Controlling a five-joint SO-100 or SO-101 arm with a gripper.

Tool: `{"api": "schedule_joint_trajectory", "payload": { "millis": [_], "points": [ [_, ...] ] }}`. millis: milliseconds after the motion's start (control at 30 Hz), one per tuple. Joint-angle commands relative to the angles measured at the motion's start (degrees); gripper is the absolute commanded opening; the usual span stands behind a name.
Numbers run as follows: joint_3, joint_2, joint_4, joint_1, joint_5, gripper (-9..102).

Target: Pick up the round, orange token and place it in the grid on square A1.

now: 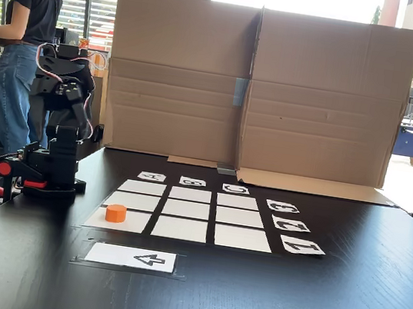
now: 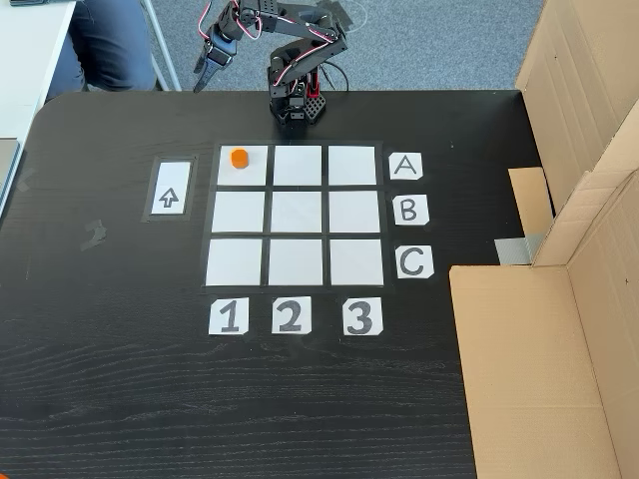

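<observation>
**Token on A1, arm folded at the edge**

The token (image 2: 239, 158) sits on square A1 (image 2: 243, 172) of the grid (image 2: 296, 212) — near the cell's upper edge in the overhead fixed view, in line with the "A" card (image 2: 406, 166) and the "1" card (image 2: 229, 316). The hand (image 2: 206, 72) hangs beyond the tabletop (image 2: 120, 379), grasping nothing; whether it is released or clenched, I cannot tell. The risk I see: unfolding low, the arm could knock the light token off its cell.
</observation>
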Motion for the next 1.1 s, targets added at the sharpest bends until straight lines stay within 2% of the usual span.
{"api": "schedule_joint_trajectory", "payload": {
  "millis": [0,167,333,767,1067],
  "points": [
    [4.92,4.22,-0.53,5.19,-2.02,20],
    [15.21,9.05,-5.19,6.77,-2.81,11],
    [25.66,13.71,-11.69,7.82,-2.81,10],
    [37.18,23.73,-12.22,11.51,-2.81,7],
    [39.46,25.93,-12.66,11.51,-2.81,4]
  ]
}}
